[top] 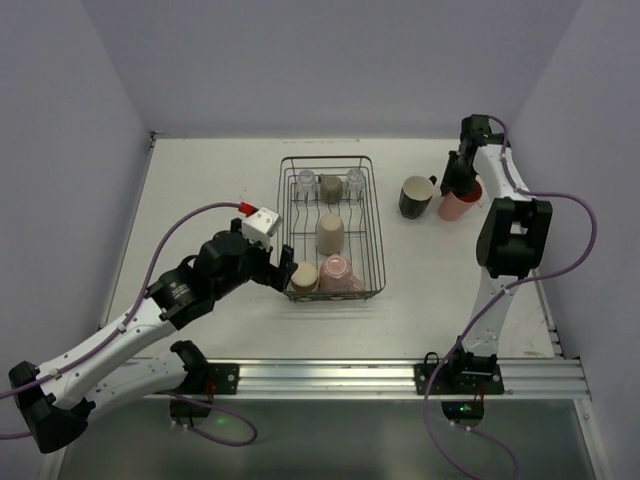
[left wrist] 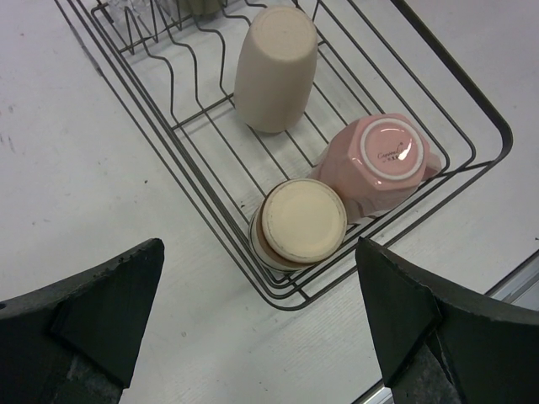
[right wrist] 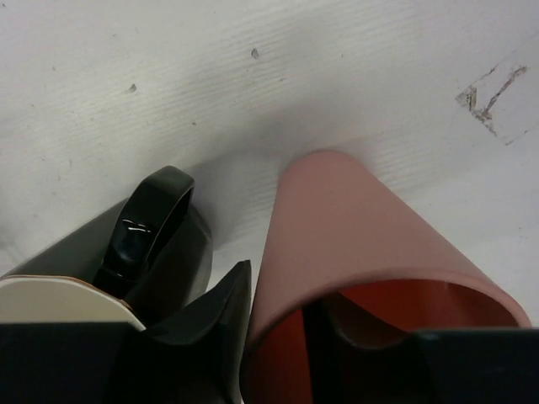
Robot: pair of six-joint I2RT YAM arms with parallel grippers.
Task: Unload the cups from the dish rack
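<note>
The left end effector [top: 281,275] hovers with its fingers wide apart over the near left corner of the black wire dish rack [top: 283,215]. Below it stands an upturned cream cup [left wrist: 301,220], with a pink faceted cup [left wrist: 379,164], also upturned, just right. A tall beige cup [left wrist: 274,71] sits mid-rack. 2 clear glasses [top: 306,181] [top: 354,181] flank a grey-brown cup [top: 330,184] at the far end.

On the white surface [top: 200,200] right of the rack, the right end effector [top: 462,182] straddles the rim of a pink tumbler [top: 457,205], beside a black handled mug [top: 415,196]. It is opening, not clamping the wall.

Dish rack [left wrist: 198,189] of thin metal wire; pink tumbler [right wrist: 354,227] matt, perhaps plastic.
</note>
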